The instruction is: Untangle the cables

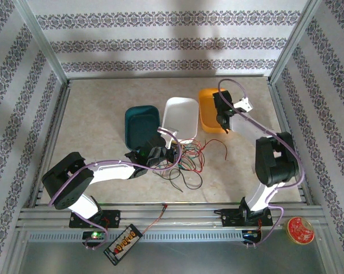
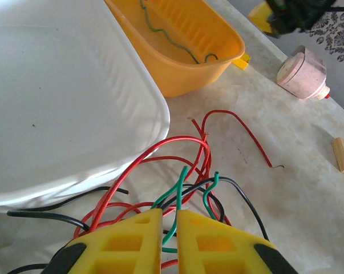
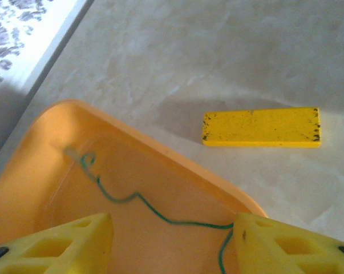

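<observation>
Here we see the left gripper pressed nearly together, holding nothing above the far edge of the tangle. The tangle sprawls red, black and green near the middle of the table, just in front of the white tray. Our right gripper hangs over the orange tray toward the table's far right corner, fingers spread wide. A green cable lies loose on that tray's floor.
</observation>
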Motion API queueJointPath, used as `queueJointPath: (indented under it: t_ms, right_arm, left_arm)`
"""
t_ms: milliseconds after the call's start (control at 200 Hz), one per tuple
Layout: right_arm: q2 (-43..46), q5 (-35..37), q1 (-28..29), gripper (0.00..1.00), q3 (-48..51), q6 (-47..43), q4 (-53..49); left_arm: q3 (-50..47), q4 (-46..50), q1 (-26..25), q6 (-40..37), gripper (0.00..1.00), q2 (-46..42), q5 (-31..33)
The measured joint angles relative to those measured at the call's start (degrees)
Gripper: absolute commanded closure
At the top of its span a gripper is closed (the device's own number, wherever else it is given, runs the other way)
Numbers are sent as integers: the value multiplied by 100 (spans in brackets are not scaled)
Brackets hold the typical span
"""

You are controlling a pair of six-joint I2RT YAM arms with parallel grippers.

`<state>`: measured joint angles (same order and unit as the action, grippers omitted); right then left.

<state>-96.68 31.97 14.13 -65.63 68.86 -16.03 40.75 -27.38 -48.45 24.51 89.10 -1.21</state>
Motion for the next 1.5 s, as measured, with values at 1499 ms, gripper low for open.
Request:
queueJointPath:
  t_ms: [1499]
  right_arm:
    - [960,-4365,1878,66,1163,-3923,-476]
  left_arm:
    - [-190,903,-74,498,58,-538,1781]
